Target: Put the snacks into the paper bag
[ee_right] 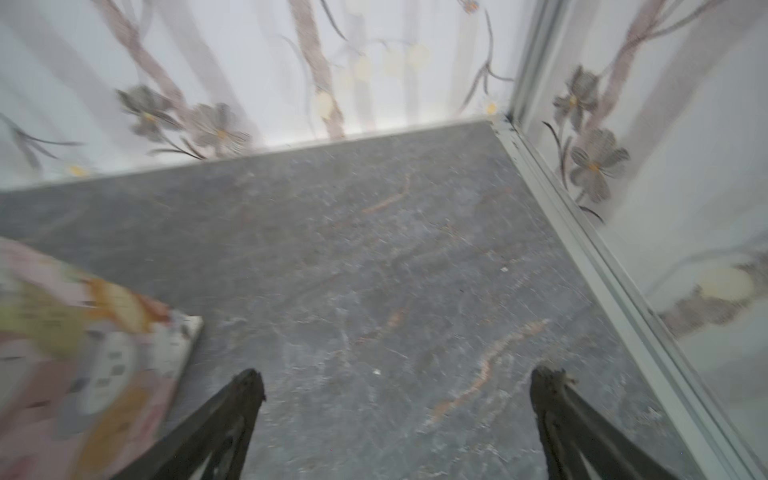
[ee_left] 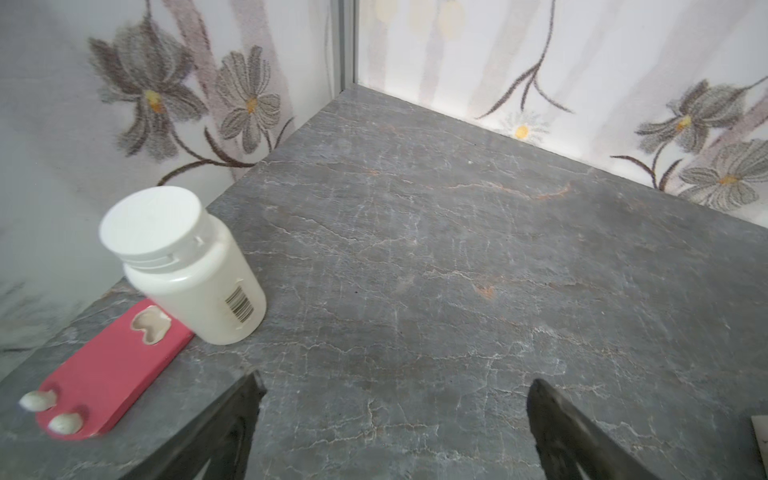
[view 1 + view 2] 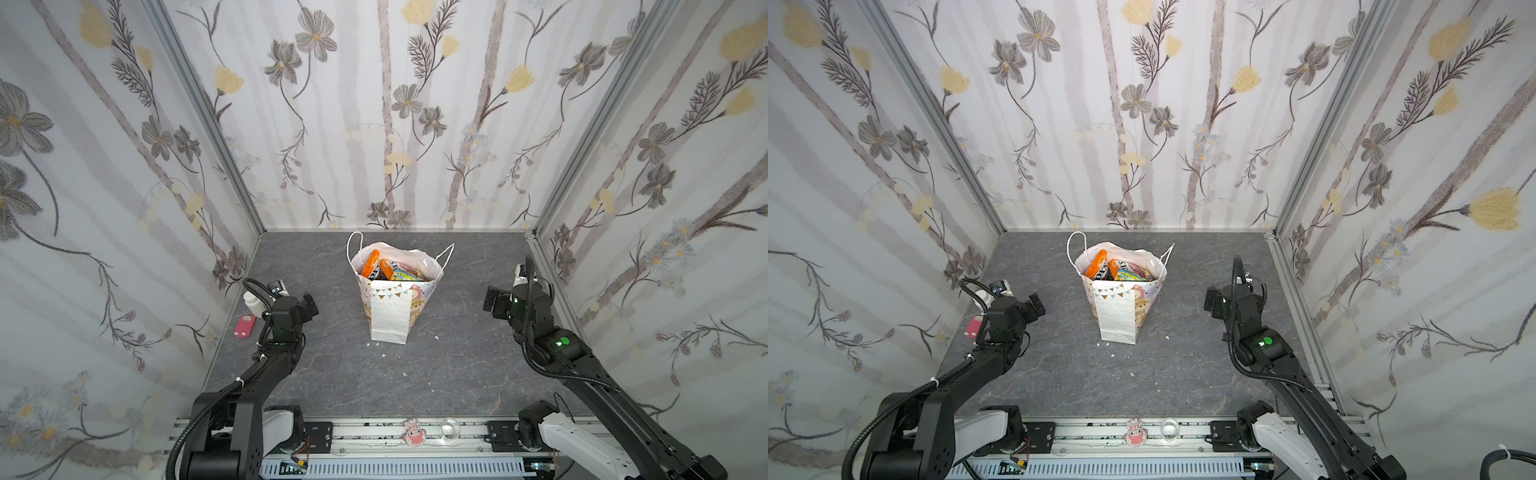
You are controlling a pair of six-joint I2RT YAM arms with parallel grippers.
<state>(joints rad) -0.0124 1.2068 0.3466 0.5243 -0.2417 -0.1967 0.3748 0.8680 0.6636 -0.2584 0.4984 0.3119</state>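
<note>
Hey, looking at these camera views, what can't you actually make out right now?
Snack count: in both top views the walls of the paper bag hide all but the tops of the snacks.
Bag print: blurred in the right wrist view and cut off by its edge.
Label of the white bottle: the left wrist view shows only a barcode.
The white specks on the table: too small to identify.

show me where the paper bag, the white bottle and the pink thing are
paper bag [image 3: 390, 316], in a top view, on its dotted front panel
white bottle [image 2: 199, 286], left wrist view, on the side of its body below the cap
pink object [image 2: 112, 370], left wrist view, on its flat top face
</note>
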